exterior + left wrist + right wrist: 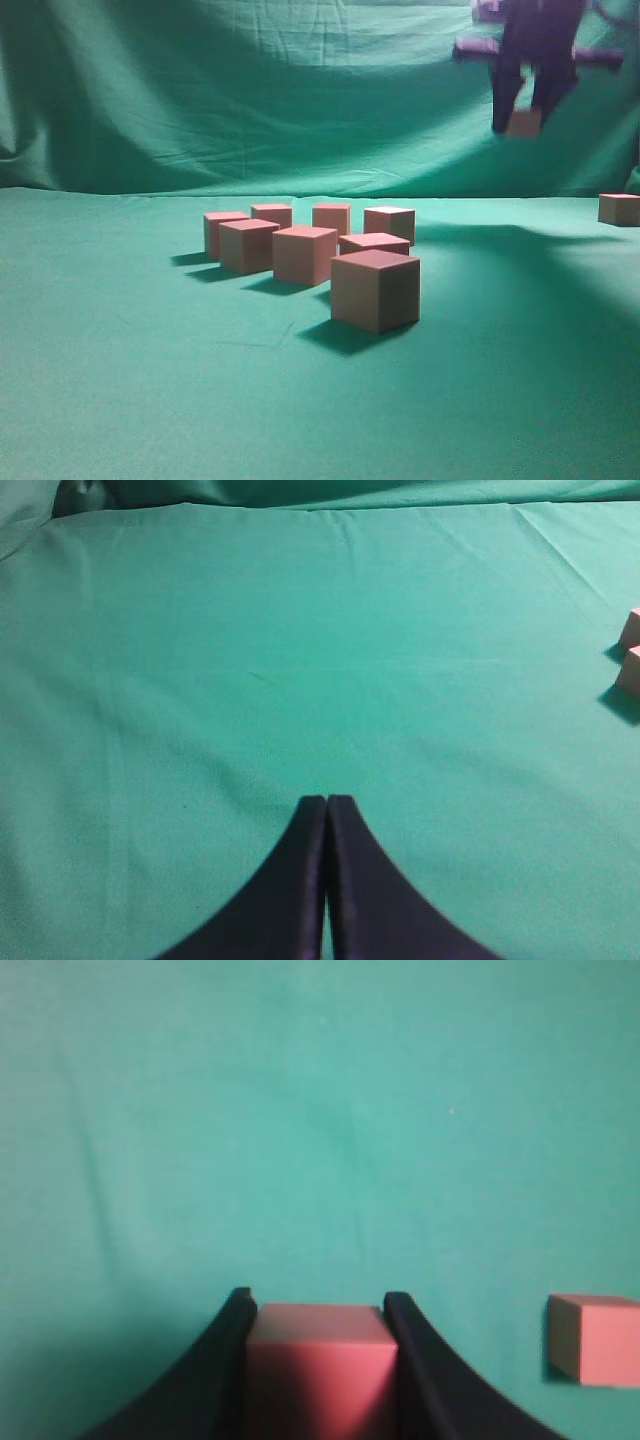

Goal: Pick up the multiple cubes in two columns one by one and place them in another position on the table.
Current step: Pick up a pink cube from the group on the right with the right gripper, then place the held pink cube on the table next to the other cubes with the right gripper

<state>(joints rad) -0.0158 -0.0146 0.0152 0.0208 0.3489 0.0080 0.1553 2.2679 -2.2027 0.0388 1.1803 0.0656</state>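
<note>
Right fingers (318, 1360) pinched a cube (320, 1365) high above the bench (120, 380); left fingers (326, 820) pressed together. Lower squarely before release.

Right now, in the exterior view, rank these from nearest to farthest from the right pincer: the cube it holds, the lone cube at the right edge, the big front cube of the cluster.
1. Held cube: between the right pincer's fingers, raised, upper right.
2. Lone cube: on the table, right edge.
3. Front cube: centre, closest to the camera.
</note>
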